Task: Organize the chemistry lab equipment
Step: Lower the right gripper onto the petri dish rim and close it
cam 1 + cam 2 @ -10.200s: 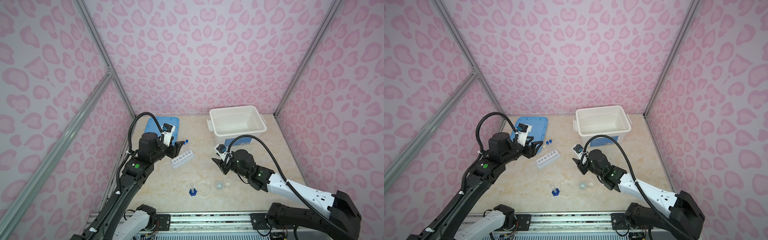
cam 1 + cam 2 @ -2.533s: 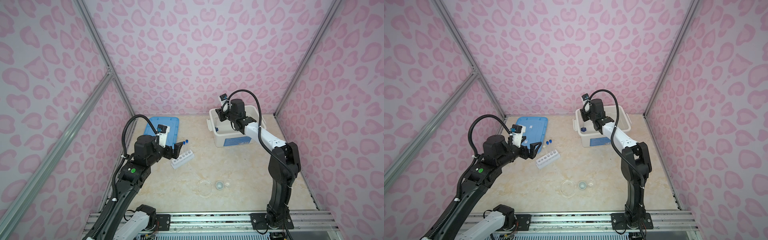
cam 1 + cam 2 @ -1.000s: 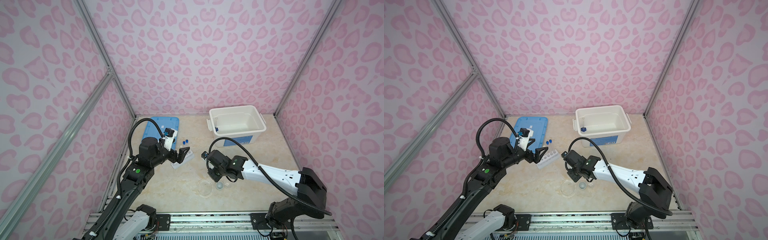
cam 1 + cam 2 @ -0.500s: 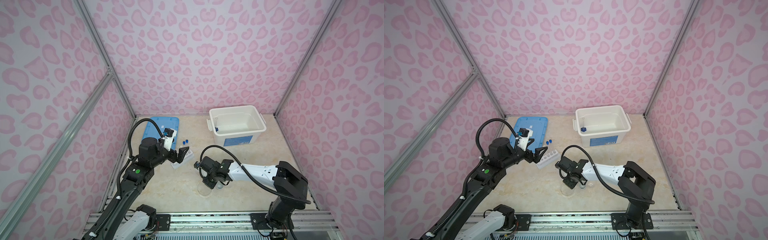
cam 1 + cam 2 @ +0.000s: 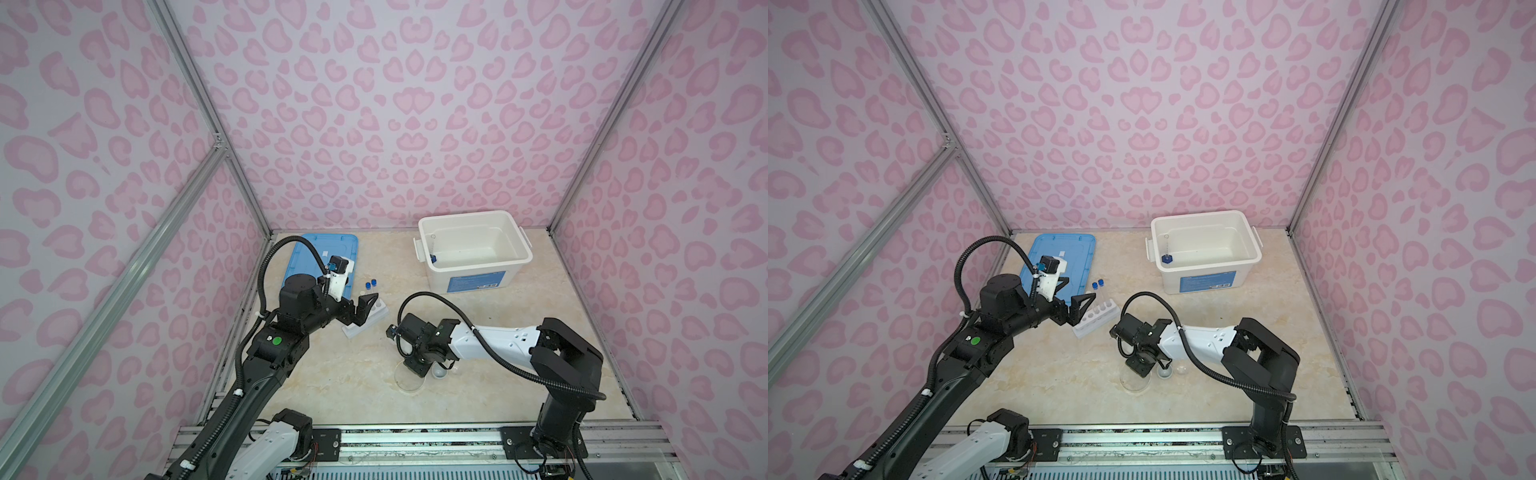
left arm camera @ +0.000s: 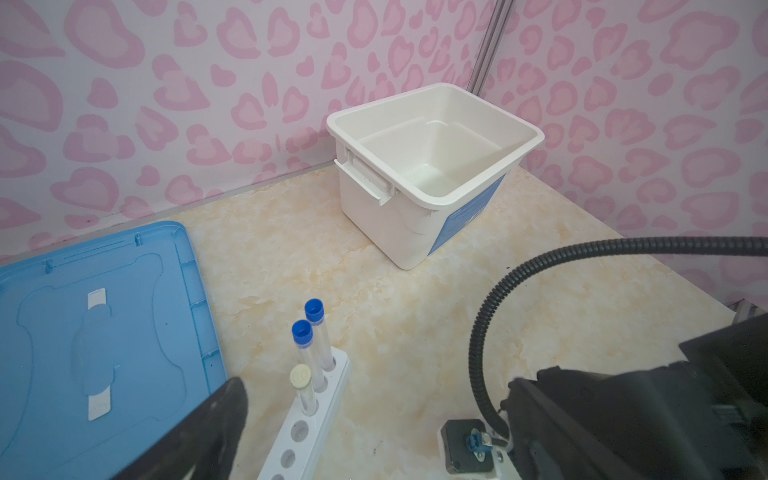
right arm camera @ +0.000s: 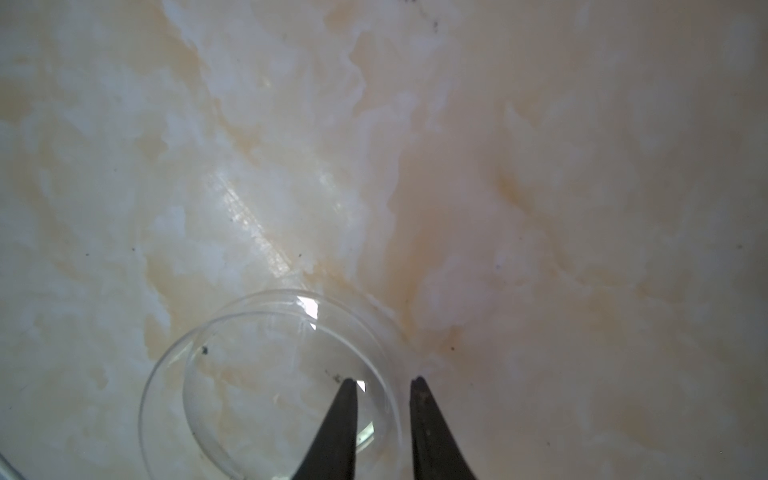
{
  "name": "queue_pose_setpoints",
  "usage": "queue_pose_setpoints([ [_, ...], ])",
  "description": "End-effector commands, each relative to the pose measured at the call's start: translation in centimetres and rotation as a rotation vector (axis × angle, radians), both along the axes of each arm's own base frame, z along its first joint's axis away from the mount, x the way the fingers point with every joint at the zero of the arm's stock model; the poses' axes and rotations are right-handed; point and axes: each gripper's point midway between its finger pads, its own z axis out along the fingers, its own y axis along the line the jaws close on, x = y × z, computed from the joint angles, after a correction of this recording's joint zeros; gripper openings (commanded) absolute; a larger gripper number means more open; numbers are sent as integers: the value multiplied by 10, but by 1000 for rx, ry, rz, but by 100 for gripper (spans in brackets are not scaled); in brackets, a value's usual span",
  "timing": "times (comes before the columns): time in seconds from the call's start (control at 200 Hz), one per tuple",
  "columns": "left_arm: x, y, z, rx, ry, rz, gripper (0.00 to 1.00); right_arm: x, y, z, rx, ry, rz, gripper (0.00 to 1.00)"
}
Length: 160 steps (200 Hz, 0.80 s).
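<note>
The clear petri dish (image 7: 270, 374) lies on the table (image 5: 353, 374) near the front, also seen in both top views (image 5: 409, 380) (image 5: 1133, 382). My right gripper (image 7: 383, 380) (image 5: 415, 365) points down at it. Its jaws stand narrowly open astride the dish's rim, one finger inside and one outside. A small white cup (image 5: 439, 371) sits just right of the dish. The white rack (image 6: 307, 419) (image 5: 368, 320) holds two blue-capped test tubes (image 6: 313, 309) and a white-capped one (image 6: 300, 376). My left gripper (image 6: 378, 390) (image 5: 361, 311) hovers open over the rack. A blue-based cylinder (image 5: 1167, 258) stands in the bin.
The white bin (image 5: 476, 272) stands open at the back right. Its blue lid (image 5: 332, 245) lies flat at the back left, partly under my left arm. Patterned walls close in the back and both sides of the table.
My right gripper has moved down and slightly left onto the petri dish's rim, and its jaws have narrowed. The left arm has stayed almost still by the rack.
</note>
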Motion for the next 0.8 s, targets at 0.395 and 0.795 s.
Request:
queue_pose_setpoints([
  [0.395, 5, 1, 9, -9, -38, 9, 99, -1, 2, -7, -4, 14, 22, 16],
  [0.795, 5, 2, 7, -7, -35, 12, 99, -2, -1, -12, -11, 12, 9, 11],
])
